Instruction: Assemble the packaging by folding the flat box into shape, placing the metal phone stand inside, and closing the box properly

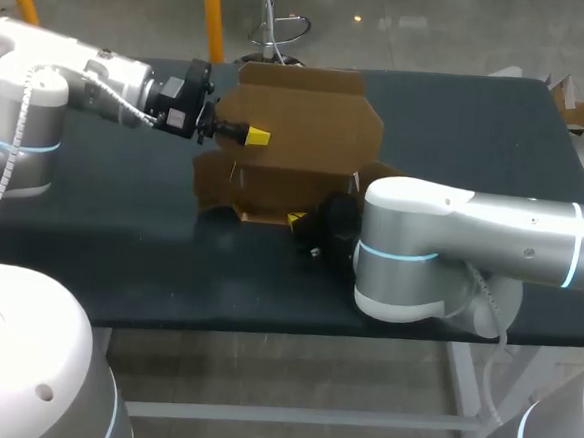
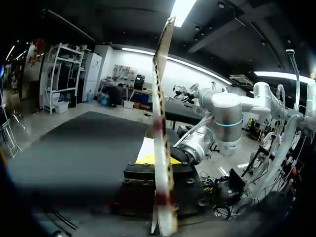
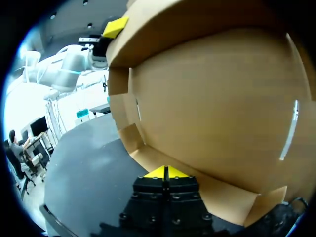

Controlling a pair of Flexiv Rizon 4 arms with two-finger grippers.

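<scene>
The brown cardboard box [image 1: 298,129] lies partly unfolded at the middle of the table, with one panel raised. My left gripper [image 1: 261,136] is shut on that raised panel, which shows edge-on [image 2: 162,98] between its fingers [image 2: 163,165]. Its yellow tip [image 3: 116,27] also appears over the panel's top edge in the right wrist view. My right gripper [image 1: 297,220] is shut on the box's near bottom flap [image 3: 222,192]. The box's inner face [image 3: 212,98] fills the space ahead of it. No phone stand shows in any view.
The dark table [image 1: 479,132] has bare surface to the left and right of the box. My right arm [image 1: 471,237] lies low across the front right of the table, also visible beyond the panel [image 2: 227,113].
</scene>
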